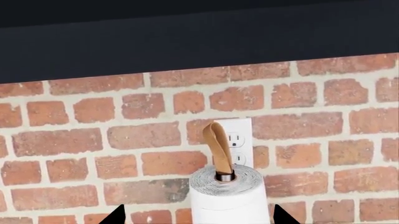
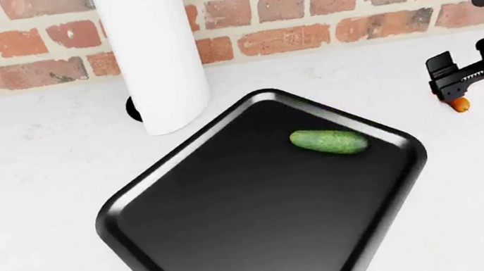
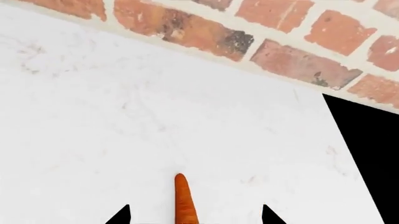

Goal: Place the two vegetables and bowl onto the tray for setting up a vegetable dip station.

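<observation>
The black tray (image 2: 239, 249) lies on the white counter in the middle of the head view. The green cucumber (image 2: 328, 141) rests on the tray near its far right corner. The orange carrot (image 2: 458, 104) lies on the counter right of the tray. My right gripper (image 2: 452, 93) hovers just over it. In the right wrist view the carrot (image 3: 182, 200) lies between the wide-apart fingertips of my open right gripper (image 3: 194, 215), untouched. My left gripper (image 1: 198, 215) is open, facing the brick wall, and out of the head view. The bowl is out of view.
A tall white paper-towel roll (image 2: 154, 48) stands behind the tray's far left corner, and in the left wrist view the same roll (image 1: 227, 193) sits straight ahead. A wall outlet (image 1: 238, 142) is behind it. The counter's edge (image 3: 339, 140) drops to black beyond the carrot.
</observation>
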